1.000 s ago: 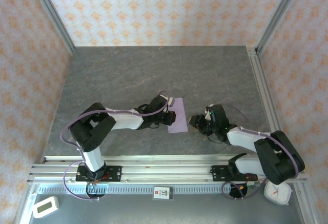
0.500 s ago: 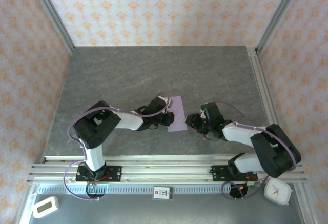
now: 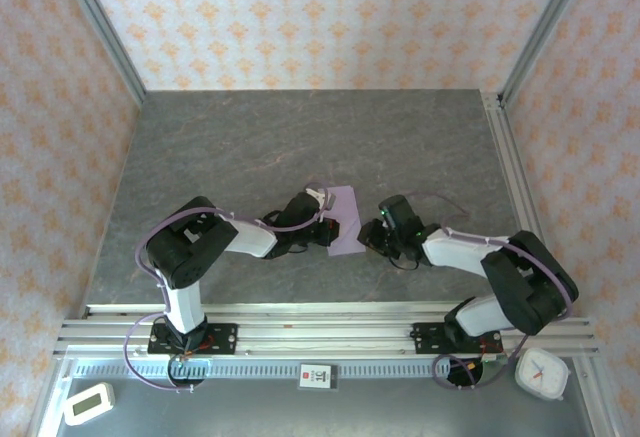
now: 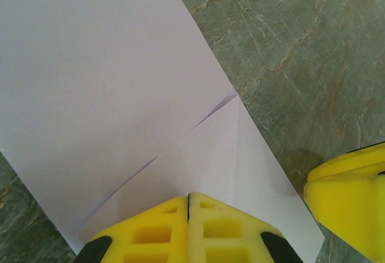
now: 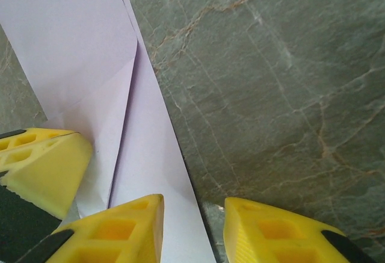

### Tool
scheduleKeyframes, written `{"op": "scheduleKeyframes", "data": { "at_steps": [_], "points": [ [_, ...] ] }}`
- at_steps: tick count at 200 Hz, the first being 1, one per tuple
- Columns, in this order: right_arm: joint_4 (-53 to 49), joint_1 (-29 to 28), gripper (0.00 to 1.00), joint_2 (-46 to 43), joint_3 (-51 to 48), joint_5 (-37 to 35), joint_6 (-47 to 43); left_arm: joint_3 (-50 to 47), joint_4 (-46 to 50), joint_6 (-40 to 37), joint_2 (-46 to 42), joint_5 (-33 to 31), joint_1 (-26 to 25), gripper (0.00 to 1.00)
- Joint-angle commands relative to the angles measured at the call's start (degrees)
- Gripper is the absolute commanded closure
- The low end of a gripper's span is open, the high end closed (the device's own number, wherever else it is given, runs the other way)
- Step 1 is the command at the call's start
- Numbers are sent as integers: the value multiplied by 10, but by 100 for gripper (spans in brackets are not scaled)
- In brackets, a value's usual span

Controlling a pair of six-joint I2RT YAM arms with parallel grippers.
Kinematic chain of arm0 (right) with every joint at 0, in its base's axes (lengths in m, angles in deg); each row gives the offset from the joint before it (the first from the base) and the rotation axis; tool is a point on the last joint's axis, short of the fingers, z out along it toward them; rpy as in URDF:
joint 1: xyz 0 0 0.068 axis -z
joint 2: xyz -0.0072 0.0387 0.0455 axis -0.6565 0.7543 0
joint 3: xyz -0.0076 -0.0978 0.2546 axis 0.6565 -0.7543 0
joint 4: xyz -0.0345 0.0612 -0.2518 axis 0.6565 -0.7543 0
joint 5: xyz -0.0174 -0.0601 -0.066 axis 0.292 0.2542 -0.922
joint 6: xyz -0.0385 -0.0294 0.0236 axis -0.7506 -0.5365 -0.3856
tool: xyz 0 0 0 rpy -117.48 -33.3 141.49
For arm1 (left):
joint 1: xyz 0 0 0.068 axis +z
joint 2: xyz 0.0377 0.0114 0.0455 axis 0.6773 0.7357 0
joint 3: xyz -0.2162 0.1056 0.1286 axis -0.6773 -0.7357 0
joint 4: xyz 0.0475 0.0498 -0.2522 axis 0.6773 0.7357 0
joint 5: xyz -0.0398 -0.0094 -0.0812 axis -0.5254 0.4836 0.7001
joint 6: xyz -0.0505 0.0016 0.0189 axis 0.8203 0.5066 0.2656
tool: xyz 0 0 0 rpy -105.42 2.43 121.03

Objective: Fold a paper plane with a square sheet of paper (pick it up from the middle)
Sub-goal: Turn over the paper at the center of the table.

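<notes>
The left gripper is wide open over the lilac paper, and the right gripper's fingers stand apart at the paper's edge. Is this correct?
Not quite. The left gripper is shut, fingers pressed together over the lilac paper, as the left wrist view shows. The right gripper has its fingers apart at the paper's edge.

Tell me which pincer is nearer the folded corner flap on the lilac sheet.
Left. The left pincer, shut, sits on the flap itself; the right pincer, open, straddles the sheet's edge just beside it.
</notes>
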Motion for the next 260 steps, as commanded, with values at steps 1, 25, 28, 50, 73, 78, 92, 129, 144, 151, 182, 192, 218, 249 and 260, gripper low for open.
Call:
{"op": "scheduleKeyframes", "data": {
  "at_steps": [1,25,28,50,73,78,92,129,144,151,182,192,218,249,260],
  "points": [
    [136,-45,68,47,24,61,16,-23,27,4,20,-3,10,100],
    [144,-45,69,42,27,60,23,-30,20,4,20,0,12,100],
    [146,-45,69,42,27,61,25,-31,19,4,20,1,13,100],
    [175,-46,69,44,20,74,41,-35,14,4,21,2,15,100],
    [219,-46,71,51,11,95,64,-39,10,4,22,5,16,100],
    [232,-46,71,53,8,98,69,-40,8,4,22,5,16,100],
    [254,-46,71,57,4,101,76,-44,3,4,23,7,18,100],
    [283,-45,62,70,-3,94,82,-49,-1,4,23,9,20,100],
    [285,-41,56,70,-9,82,83,-52,-4,4,22,10,20,100],
    [288,-37,54,67,-14,78,85,-54,-4,4,21,11,21,100],
    [303,-12,52,55,-34,69,82,-57,-7,3,20,12,22,100],
    [306,-5,52,52,-39,68,78,-58,-6,3,20,13,23,100],
    [320,15,54,48,-50,74,64,-58,-8,2,21,14,24,100],
    [345,29,59,66,-49,104,52,-59,-9,2,23,15,25,100],
    [345,29,62,74,-44,113,47,-59,-9,2,23,15,26,100]
  ]
}}
